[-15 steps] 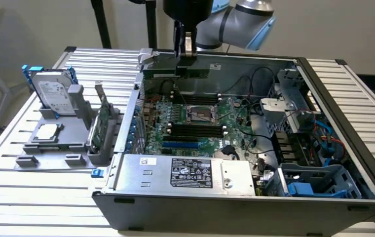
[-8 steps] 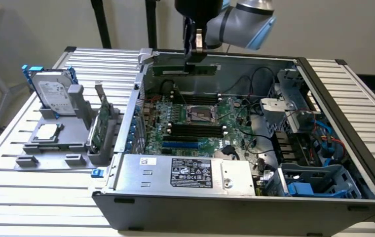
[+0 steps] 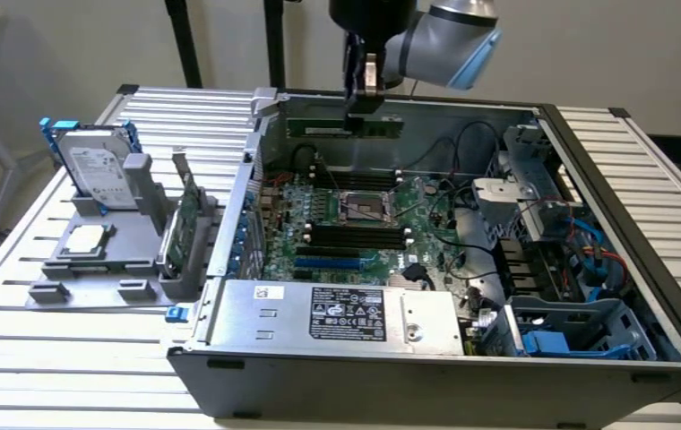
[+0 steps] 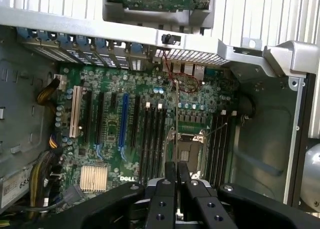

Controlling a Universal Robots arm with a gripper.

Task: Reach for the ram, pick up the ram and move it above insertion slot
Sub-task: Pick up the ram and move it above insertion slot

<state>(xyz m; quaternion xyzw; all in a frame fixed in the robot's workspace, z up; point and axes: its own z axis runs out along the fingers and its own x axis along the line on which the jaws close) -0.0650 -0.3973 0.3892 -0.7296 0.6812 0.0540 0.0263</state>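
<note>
My pincer (image 3: 362, 100) pinches the ram (image 3: 343, 126), holding it above the motherboard (image 3: 358, 228), near the case's back wall. The ram looks about level, I think. If it slips or twists, it could bump the black slots (image 4: 152, 136).

A slatted metal bench (image 3: 30, 349) of pale ribbed panels carries everything. An open computer case (image 3: 436, 376) rests on it, taking up the middle and the exterior view's right. Beside the case, toward the exterior view's left, a grey holder (image 3: 101, 260) sits on the slats, with a hard drive (image 3: 96, 170) in blue rails standing upright in it and a green card (image 3: 185, 228) slotted alongside.
</note>
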